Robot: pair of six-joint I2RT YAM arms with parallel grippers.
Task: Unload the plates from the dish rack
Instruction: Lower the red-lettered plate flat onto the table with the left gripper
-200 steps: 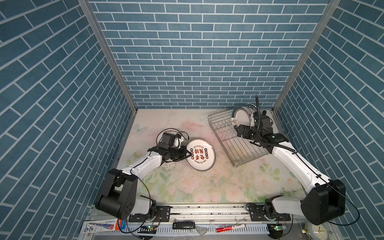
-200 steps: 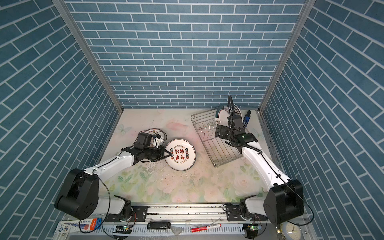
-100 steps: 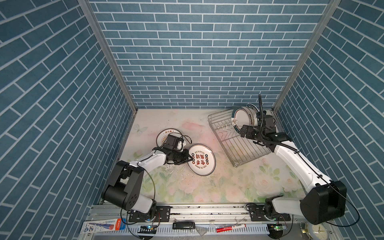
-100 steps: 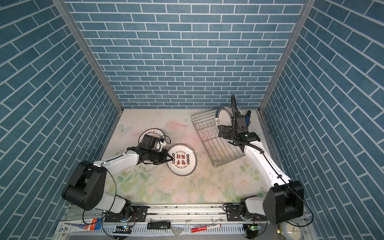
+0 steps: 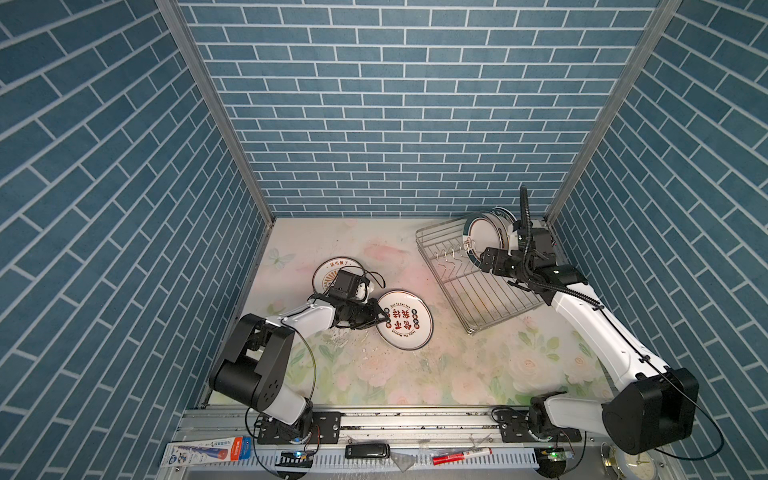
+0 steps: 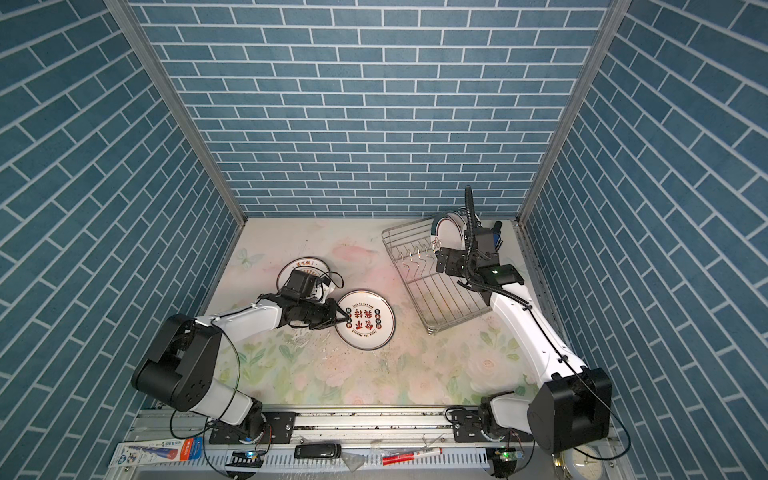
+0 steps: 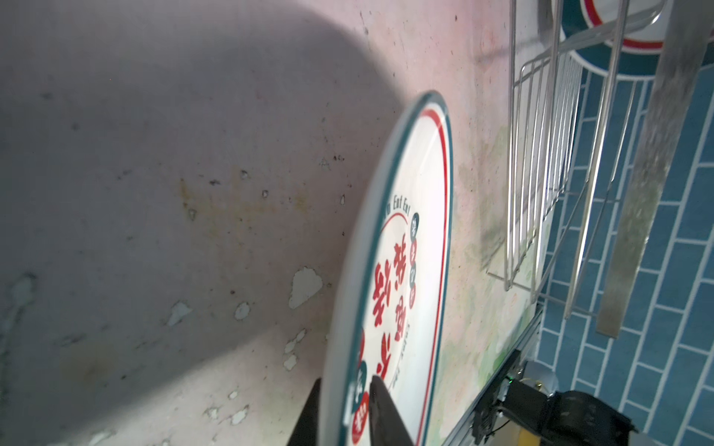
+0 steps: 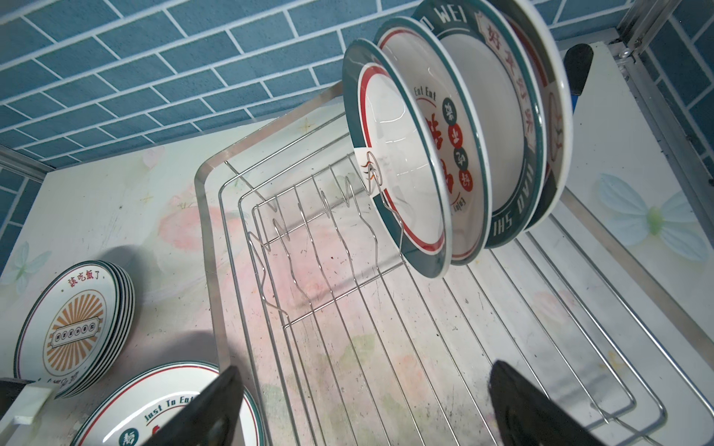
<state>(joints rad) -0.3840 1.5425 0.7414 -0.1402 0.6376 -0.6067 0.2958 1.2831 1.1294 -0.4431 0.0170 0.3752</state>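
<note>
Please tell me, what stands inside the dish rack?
Four plates stand upright, close together, at one end of the dish rack; the other prongs are bare. Each plate covers most of the one behind it, so the rear plate's print is mostly hidden.

A flowered table (image 6: 374, 374) seen from above.
The left gripper (image 6: 342, 321) sat at the rim of a flat plate (image 6: 368, 322); the right gripper (image 6: 439, 259) hung above the dish rack (image 6: 449, 299), near its upright plates (image 6: 445, 228).

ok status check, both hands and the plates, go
Left hand astride rim of red-character plate, grip unclear. Right hand open over dish rack. About four plates upright in it. Nothing blocking them.
</note>
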